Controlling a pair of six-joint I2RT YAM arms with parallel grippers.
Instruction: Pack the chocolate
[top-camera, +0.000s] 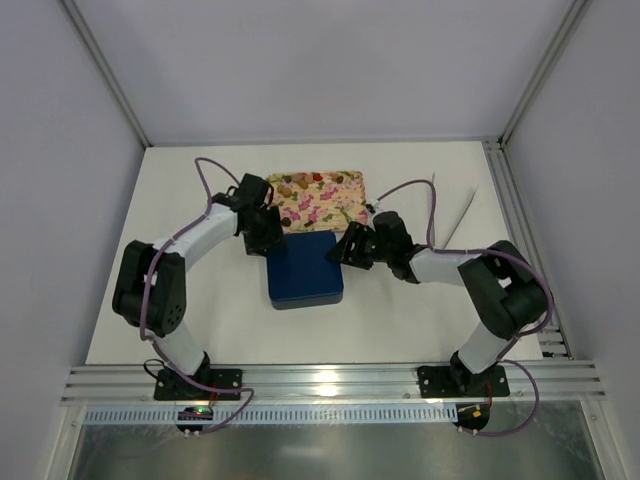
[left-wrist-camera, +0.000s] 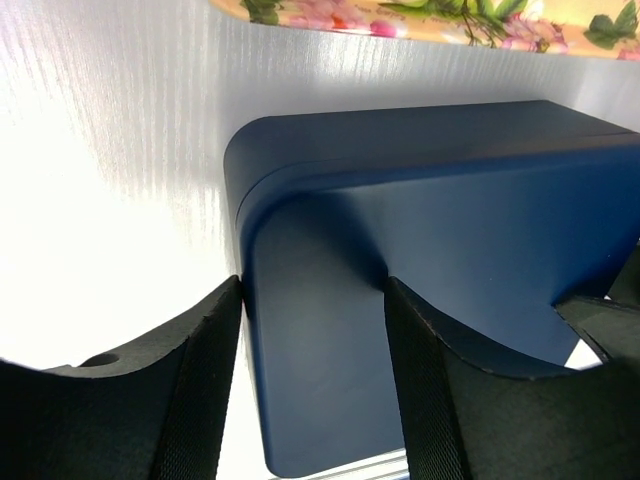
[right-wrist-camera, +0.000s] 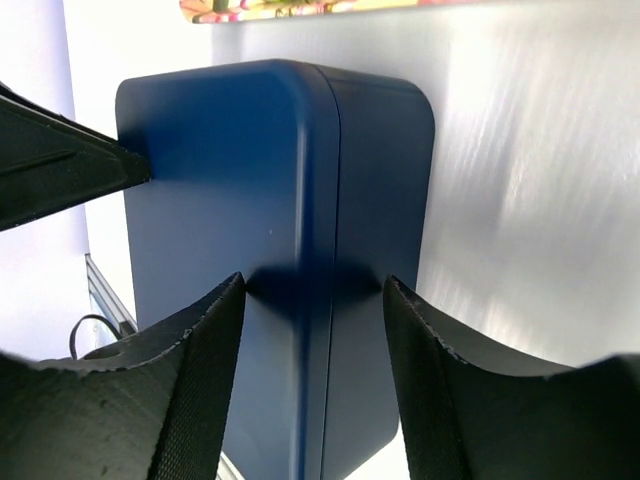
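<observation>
Choc (top-camera: 286, 184): several tiny brown blobs are showing, sitting on the floral tray (top-camera: 325, 200) mostly along its far edge, upper centre of the top view. They're too small to make out shape or count, so can't be sure of them. The tray is lying just beyond the navy box (top-camera: 305, 270). The box is sitting mid-frame on the white table (top-camera: 200, 310) w/ its lid on, so whatever's inside is hidden. In both wrist views just a strip of the tray is peeking in at the top edge, no choc visible there.

L arm is curving in from lower left, elbow sticking out to the left edge, wrist angling down-right. The L gripper (top-camera: 268, 243) is sitting at the box's upper-left corner. In the left wrist view the gripper (left-wrist-camera: 312, 285) is straddling that rounded corner w/ jaws approx half apart. The left finger (left-wrist-camera: 200, 390) is lying right against the box's side edge and the other is overlapping the lid face. Can't tell if they're pressing on it.

R arm is mirroring it from lower right, elbow bulging toward the right edge, wrist pointing left. The R gripper (top-camera: 345, 250) is sitting at the box's upper-right corner area. In the right wrist view the gripper (right-wrist-camera: 312, 280) is also approx half open. Its fingers (right-wrist-camera: 190, 400) are sitting either side of the seam where the lid meets the side wall. Contact w/ the box is unclear.

The grippers are facing each other across the box's far edge, well apart.
</observation>
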